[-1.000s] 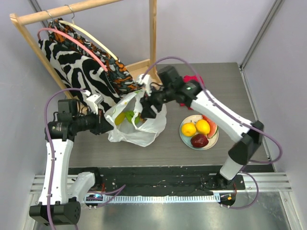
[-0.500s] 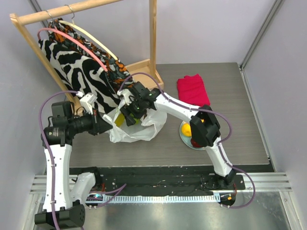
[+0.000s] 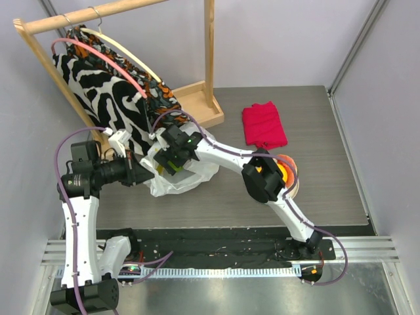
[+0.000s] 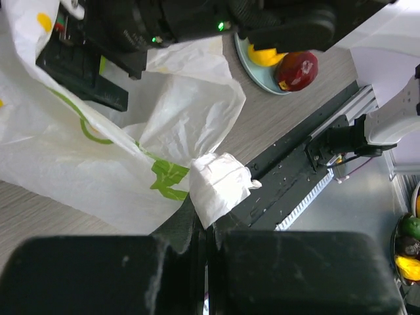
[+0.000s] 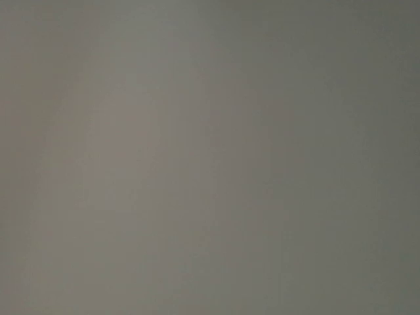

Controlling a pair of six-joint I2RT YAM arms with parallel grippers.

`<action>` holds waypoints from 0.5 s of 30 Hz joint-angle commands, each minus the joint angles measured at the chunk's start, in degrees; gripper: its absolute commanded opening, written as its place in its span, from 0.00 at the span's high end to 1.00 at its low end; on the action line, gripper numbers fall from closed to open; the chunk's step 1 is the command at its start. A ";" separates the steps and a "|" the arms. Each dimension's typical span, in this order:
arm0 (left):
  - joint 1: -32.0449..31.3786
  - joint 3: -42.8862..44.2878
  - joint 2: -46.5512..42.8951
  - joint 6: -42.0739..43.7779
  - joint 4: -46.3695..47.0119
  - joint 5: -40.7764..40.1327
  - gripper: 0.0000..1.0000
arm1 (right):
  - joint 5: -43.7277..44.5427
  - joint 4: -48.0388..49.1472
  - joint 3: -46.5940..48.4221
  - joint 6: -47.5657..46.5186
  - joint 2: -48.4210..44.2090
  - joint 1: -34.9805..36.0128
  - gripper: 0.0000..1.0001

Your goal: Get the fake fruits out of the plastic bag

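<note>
Fake fruits of small coloured plastic are partly out, but the right hand is what matters now. Over the last second it has swung left from the bag's right rim and gone down into the mouth of the thin white plastic bag printed with citrus slices. Its fingers are wide apart, not yet closed on anything. Its own camera shows only flat grey, and from above the hand covers the yellow and green pieces that lay in plain view a second ago.

The left hand is clamped on a bunched fold at the bag's near-left edge, holding the mouth up as before.

Right of the bag, the pale round plate on the grey wood-grain table carries a yellow lemon and a dark red apple. From above, the right arm's elbow now half hides them.

By the look of it, another pick from inside the bag is under way, with at least two pieces left to lift.
</note>
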 commanded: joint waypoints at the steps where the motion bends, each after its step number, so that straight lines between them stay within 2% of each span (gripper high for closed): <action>1: 0.48 1.34 -0.46 -1.44 0.72 2.63 1.00 | 10.01 -0.32 1.23 -2.85 2.02 0.62 0.11; 5: 0.57 0.73 -0.72 -2.14 1.51 2.55 1.00 | 9.76 1.08 1.49 -10.05 -0.96 0.62 0.42; 8: 0.66 0.02 -0.55 -3.28 3.09 3.16 1.00 | 6.95 -0.23 2.98 -12.61 -4.29 0.54 0.58; 12: 0.66 0.02 0.07 -3.81 4.50 3.16 1.00 | -3.58 -1.73 2.20 -11.13 -12.55 0.27 0.64; 15: 0.66 -0.15 0.33 -4.34 5.55 3.34 1.00 | -7.99 -3.83 -0.08 -10.42 -19.76 0.10 0.65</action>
